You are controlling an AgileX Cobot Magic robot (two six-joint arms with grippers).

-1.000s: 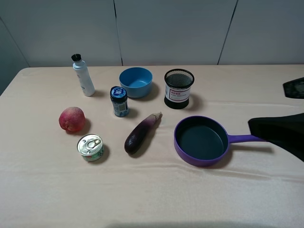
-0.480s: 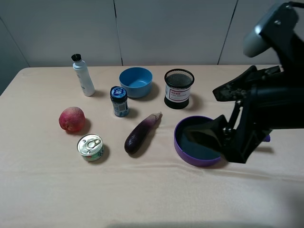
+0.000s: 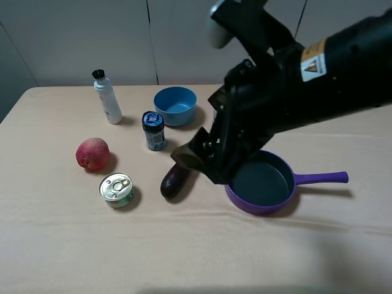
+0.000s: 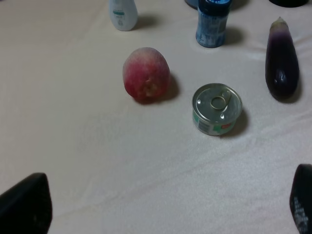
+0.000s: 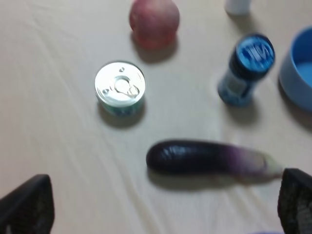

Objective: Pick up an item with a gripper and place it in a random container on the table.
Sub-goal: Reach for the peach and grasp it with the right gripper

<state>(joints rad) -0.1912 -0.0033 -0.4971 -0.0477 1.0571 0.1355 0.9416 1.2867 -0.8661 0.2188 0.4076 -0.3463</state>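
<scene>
The peach [image 3: 92,154] is found on the table's [image 3: 61,245] left, near the tin can [image 3: 116,190]. Above the eggplant [image 3: 174,182], the right gripper [image 5: 161,202] is spread wide, empty, as is the left gripper [image 4: 163,207]; the fruit should be straddled centrally. The frying pan [image 3: 260,184] lies rightward.

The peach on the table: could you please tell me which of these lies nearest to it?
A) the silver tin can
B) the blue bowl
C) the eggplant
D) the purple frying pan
A: in the exterior high view the silver tin can stands just beside the peach, while the eggplant, the blue bowl and the purple frying pan all lie farther off.
</scene>
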